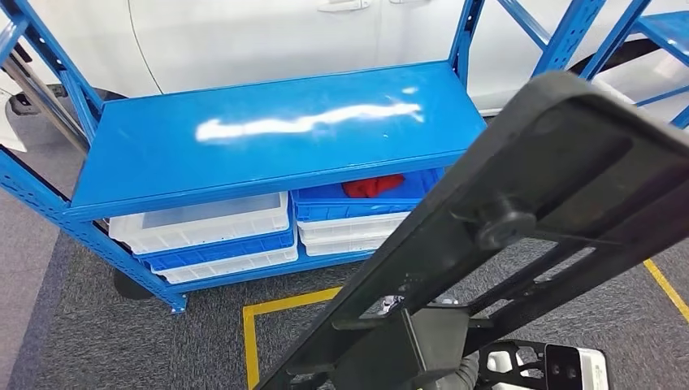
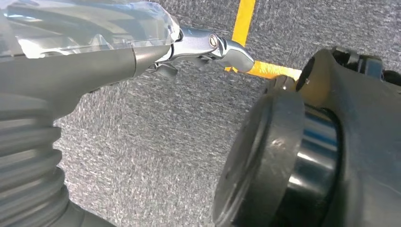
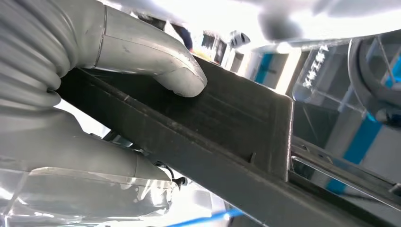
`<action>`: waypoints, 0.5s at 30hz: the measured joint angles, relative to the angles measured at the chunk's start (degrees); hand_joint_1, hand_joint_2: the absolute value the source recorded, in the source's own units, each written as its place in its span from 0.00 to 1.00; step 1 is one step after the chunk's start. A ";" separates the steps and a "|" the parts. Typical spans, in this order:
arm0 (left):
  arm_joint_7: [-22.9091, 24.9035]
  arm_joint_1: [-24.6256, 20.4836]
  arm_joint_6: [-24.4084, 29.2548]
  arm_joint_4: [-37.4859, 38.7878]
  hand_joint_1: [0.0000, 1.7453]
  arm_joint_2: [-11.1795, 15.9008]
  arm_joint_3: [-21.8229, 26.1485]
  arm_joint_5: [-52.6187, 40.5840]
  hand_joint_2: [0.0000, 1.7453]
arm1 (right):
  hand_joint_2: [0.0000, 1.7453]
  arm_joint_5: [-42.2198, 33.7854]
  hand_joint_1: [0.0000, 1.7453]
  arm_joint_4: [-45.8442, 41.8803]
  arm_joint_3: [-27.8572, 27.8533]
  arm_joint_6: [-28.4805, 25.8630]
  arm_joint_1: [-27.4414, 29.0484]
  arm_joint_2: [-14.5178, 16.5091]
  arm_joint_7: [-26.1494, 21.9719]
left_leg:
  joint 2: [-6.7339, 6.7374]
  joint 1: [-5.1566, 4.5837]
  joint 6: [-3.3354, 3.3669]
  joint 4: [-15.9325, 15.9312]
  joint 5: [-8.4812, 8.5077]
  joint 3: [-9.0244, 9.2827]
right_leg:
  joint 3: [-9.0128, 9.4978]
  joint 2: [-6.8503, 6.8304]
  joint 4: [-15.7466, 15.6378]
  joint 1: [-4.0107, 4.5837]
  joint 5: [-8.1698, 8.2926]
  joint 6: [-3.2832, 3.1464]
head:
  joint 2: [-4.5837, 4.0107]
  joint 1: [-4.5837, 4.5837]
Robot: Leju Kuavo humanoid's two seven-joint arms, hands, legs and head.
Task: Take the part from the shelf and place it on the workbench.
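A long black ribbed plastic part (image 1: 520, 236) slants across the right half of the head view, close to the camera and in front of the blue shelf (image 1: 268, 134). In the right wrist view my right hand (image 3: 94, 94) grips this part (image 3: 227, 127), its grey thumb (image 3: 156, 61) pressed on the flat face and its fingers wrapped underneath. My left hand (image 2: 142, 52) hangs over grey carpet and holds nothing, with its thumb and a silver finger stretched out.
The shelf's top board is bare. Below it sit white bins (image 1: 203, 223) and a blue bin (image 1: 370, 203) with a red object (image 1: 372, 186) inside. Yellow tape (image 1: 272, 313) marks the grey carpet, and a white car (image 1: 244, 32) stands behind the shelf.
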 joint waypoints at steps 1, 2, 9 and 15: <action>0.16 0.00 -0.23 0.00 0.00 0.00 -0.08 -0.01 1.00 | 1.00 0.29 1.00 -0.01 -0.28 -0.53 0.10 0.24 -0.01 | -0.01 0.02 -0.40 -0.05 0.38 -0.09 | -0.29 0.02 -0.13 0.04 0.24 -0.49 | 0.00 0.00; 0.34 0.02 -0.44 0.01 0.00 0.04 -0.20 0.00 1.00 | 1.00 0.55 1.00 -0.02 -0.51 -1.06 0.14 0.43 -0.01 | -0.07 0.11 -0.74 0.09 0.33 -0.30 | -0.56 -0.09 -0.29 -0.01 0.62 -0.95 | 0.00 0.00; 1.01 -0.30 -1.67 0.02 0.00 0.39 -1.69 -0.02 1.00 | 1.00 -1.35 1.00 0.18 -1.18 -3.73 -1.60 0.51 -0.01 | -0.25 0.34 -2.02 16.08 -10.06 -4.14 | -4.26 -0.45 -0.37 0.11 3.91 -2.69 | 0.00 -0.01; 1.59 -1.14 -1.79 0.02 0.00 1.16 -2.82 -0.01 1.00 | 1.00 -6.95 1.00 1.15 -1.16 -6.40 -7.55 -2.06 1.48 | -0.35 -0.17 -0.69 -0.67 -5.80 6.81 | -7.11 -0.35 0.54 0.20 6.13 -1.14 | 0.00 0.00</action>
